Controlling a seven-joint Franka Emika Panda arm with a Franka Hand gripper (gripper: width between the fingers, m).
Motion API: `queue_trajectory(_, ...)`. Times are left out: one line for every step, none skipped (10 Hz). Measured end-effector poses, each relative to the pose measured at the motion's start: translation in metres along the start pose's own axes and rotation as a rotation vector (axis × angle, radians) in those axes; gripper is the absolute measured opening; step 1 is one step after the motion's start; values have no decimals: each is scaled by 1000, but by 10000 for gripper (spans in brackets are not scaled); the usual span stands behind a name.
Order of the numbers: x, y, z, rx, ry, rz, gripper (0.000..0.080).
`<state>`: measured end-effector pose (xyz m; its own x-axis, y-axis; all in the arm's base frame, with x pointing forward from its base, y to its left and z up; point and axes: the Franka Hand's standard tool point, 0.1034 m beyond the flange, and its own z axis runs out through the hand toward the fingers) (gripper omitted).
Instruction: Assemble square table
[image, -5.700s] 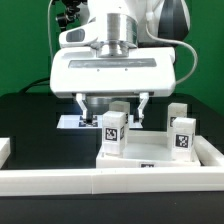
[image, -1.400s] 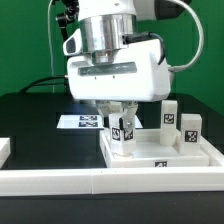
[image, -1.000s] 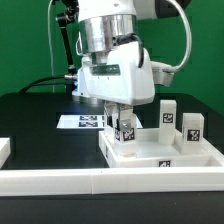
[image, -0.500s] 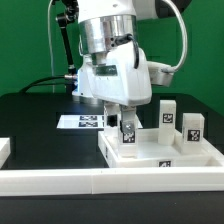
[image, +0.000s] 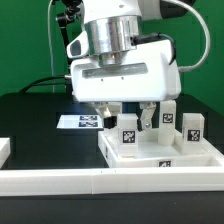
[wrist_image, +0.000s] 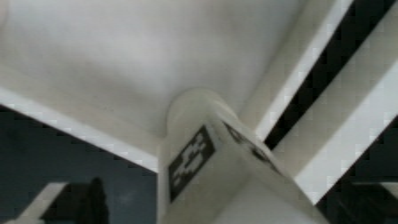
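Note:
The white square slab (image: 185, 152) lies on the black table with its raised rim up. One tagged white leg (image: 128, 136) stands upright in the slab's near corner at the exterior view's left. My gripper (image: 129, 120) hangs straight over this leg, open, with one finger on each side of it and a gap to both. Two more tagged legs (image: 167, 115) (image: 192, 128) stand on the slab towards the exterior view's right. In the wrist view the leg (wrist_image: 222, 165) fills the middle, with the slab (wrist_image: 125, 60) behind it.
The marker board (image: 84, 122) lies flat behind the slab at the exterior view's left. A long white rail wall (image: 100, 181) runs along the front, with a short piece (image: 5, 148) at the exterior view's left edge.
The gripper was open over the leg and was turned about its vertical axis. It has now turned partway back towards square to the camera and its fingers are still open.

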<state>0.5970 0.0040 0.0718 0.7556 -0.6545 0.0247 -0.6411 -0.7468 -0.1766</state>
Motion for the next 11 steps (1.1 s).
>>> queue_trajectory(0, -1, 0, -4, 1, -118, 649)
queue_trajectory(-2, -2, 0, -8, 1, -184, 649)
queue_trajectory(-4, -5, 1, -17, 4, -259, 649)
queue_trajectory(-7, -8, 1, -27, 8, -351, 649)
queue_trajectory(-7, -10, 1, -33, 9, -420, 649)
queue_trajectory(-5, -11, -1, -37, 13, -487, 649)
queue_trajectory(-2, -10, -2, -39, 16, -562, 649)
queue_trajectory(0, -9, -3, -41, 18, -621, 649)
queue_trajectory(1, -8, -3, -43, 20, -695, 649)
queue_trajectory(1, -8, -3, -44, 22, -726, 649)
queue_trajectory(1, -8, -3, -44, 21, -726, 649)
